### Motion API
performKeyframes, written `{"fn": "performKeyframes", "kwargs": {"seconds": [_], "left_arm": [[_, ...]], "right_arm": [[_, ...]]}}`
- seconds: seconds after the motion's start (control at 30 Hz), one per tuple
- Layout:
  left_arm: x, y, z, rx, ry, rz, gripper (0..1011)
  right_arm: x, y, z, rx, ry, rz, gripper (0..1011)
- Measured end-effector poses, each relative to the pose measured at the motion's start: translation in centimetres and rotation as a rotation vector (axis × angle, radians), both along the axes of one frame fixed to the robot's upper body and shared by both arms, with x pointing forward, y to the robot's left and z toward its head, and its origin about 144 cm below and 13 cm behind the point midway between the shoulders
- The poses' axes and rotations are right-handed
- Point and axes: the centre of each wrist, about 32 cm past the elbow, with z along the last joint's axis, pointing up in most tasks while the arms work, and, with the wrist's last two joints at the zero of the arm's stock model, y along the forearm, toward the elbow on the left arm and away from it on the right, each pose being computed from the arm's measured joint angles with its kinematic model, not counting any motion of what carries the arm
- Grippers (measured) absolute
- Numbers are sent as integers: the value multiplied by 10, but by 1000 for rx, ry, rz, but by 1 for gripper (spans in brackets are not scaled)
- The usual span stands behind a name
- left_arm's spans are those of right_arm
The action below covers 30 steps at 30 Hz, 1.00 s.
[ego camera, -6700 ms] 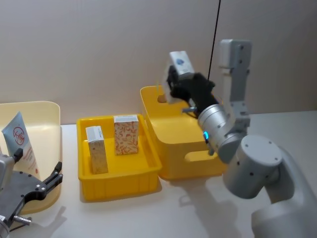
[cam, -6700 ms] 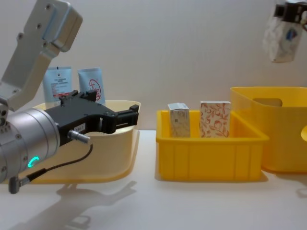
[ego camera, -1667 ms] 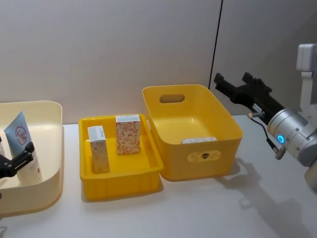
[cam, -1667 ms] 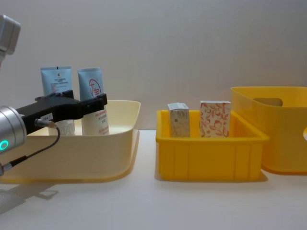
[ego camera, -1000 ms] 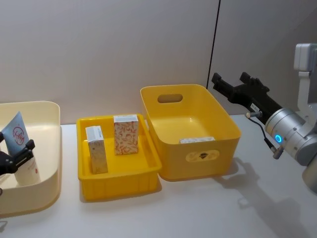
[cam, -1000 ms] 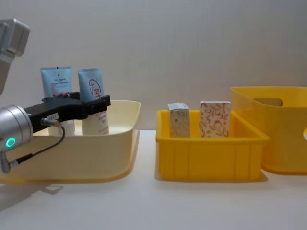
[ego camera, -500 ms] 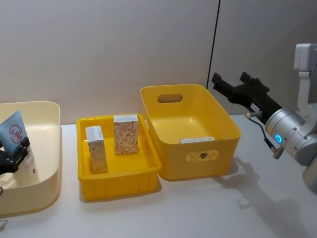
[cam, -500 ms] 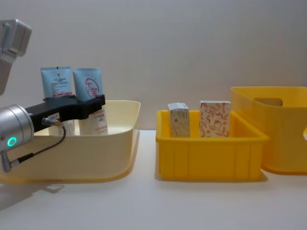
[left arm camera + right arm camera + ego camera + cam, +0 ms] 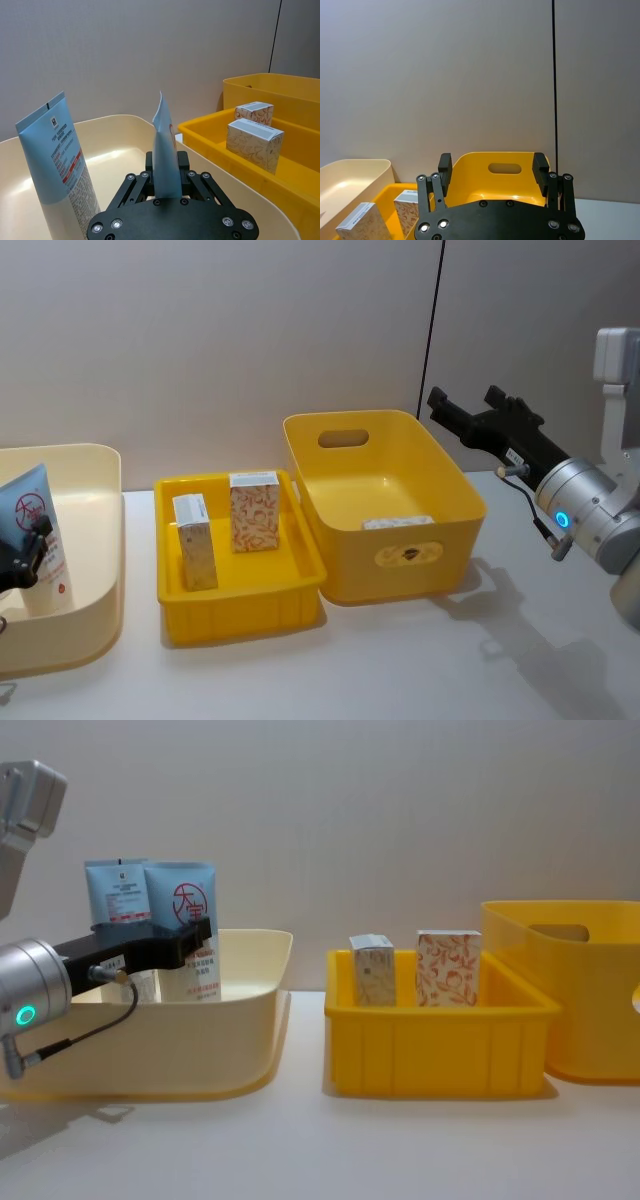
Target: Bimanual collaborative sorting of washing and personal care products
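Observation:
My left gripper [image 9: 27, 548] is shut on a light blue tube with a red mark [image 9: 27, 506], holding it upright inside the cream tub [image 9: 104, 540]. In the left wrist view this tube [image 9: 161, 127] stands edge-on between the fingers, beside a second blue tube [image 9: 54, 150]. The chest view shows both tubes [image 9: 190, 900] [image 9: 117, 892] side by side. A grey-patterned carton [image 9: 196, 541] and an orange-patterned carton [image 9: 256, 511] stand in the shallow yellow tray [image 9: 243, 606]. My right gripper [image 9: 466, 412] hangs open above the back right of the deep yellow crate [image 9: 425, 561].
A white carton [image 9: 399, 523] lies on the floor of the deep crate. Tub, tray and crate stand in a row from left to right, close together. Bare table lies in front of them and to the right of the crate.
My left gripper has drawn the red-marked tube leftward in the tub and turned its face toward the chest camera. The right arm has not moved in the last second.

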Motion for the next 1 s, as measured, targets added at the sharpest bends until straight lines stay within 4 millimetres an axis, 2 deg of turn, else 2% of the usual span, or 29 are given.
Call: {"fn": "performKeyframes", "kwargs": {"seconds": [1.0], "left_arm": [[0,0,0,0,0,1,240]], "right_arm": [[0,0,0,0,0,0,1001]]}}
